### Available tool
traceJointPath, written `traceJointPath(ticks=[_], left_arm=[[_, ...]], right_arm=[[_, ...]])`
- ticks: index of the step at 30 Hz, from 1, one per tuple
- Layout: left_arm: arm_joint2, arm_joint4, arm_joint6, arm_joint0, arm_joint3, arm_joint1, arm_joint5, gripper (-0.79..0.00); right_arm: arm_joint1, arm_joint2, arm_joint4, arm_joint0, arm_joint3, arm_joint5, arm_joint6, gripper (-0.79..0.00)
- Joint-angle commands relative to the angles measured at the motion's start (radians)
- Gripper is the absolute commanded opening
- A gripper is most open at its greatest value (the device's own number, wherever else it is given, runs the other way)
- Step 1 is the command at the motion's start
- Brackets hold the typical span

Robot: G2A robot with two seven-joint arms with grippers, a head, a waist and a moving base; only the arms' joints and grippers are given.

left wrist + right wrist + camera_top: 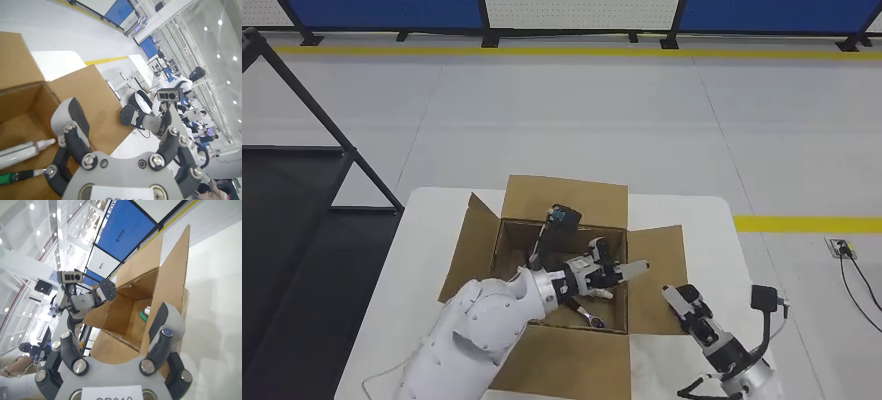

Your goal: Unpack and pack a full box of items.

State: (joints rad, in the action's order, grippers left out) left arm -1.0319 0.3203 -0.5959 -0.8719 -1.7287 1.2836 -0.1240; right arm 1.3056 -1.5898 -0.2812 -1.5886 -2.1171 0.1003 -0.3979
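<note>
Top view: an open cardboard box (567, 200) stands mid-table (422, 260), its four flaps folded outward. The left arm enters from the near left. The left tool (614, 272) hangs over the box's interior, close to the right wall, with its fingers (75, 117) set well apart and holding nothing. The right tool (685, 303) sits near the right flap's near edge, outside the box cavity. Its fingers (164, 317) are also spread and hold nothing.

Left wrist view: on the box floor lie a white tube (20, 151) with a white capped tip and, just beside it, a green-handled item (9, 178). Neither touches a tool.

Right wrist view: the green-handled item shows at the bottom of the box, partly hidden by the right wall.
</note>
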Motion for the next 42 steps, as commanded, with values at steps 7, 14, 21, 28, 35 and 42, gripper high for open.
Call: traceJointPath(ticks=[7,14,21,28,35,42], left_arm=[[-0.21,0.169,0.046,-0.204,-0.115,-0.047,0.0,0.0],[-0.372,0.174,0.169,-0.386,-0.198,-0.066,0.0,0.0],[-0.478,0.128,0.225,-0.518,-0.243,-0.076,-0.042,0.0],[-0.558,0.088,0.249,-0.59,-0.255,-0.083,-0.08,0.0],[-0.611,0.062,0.257,-0.644,-0.264,-0.088,-0.119,0.0],[-0.64,0.042,0.261,-0.68,-0.268,-0.091,-0.149,0.0]], right_arm=[[-0.002,0.005,0.049,0.072,0.045,-0.065,-0.01,0.0],[-0.002,0.005,0.049,0.072,0.045,-0.065,-0.01,0.0],[-0.004,0.04,0.028,0.109,0.046,-0.101,-0.042,0.0],[-0.009,0.088,-0.021,0.218,0.109,-0.25,-0.127,0.0],[-0.014,0.083,-0.03,0.247,0.151,-0.349,-0.169,0.0],[-0.023,0.085,-0.036,0.263,0.18,-0.392,-0.251,0.0]])
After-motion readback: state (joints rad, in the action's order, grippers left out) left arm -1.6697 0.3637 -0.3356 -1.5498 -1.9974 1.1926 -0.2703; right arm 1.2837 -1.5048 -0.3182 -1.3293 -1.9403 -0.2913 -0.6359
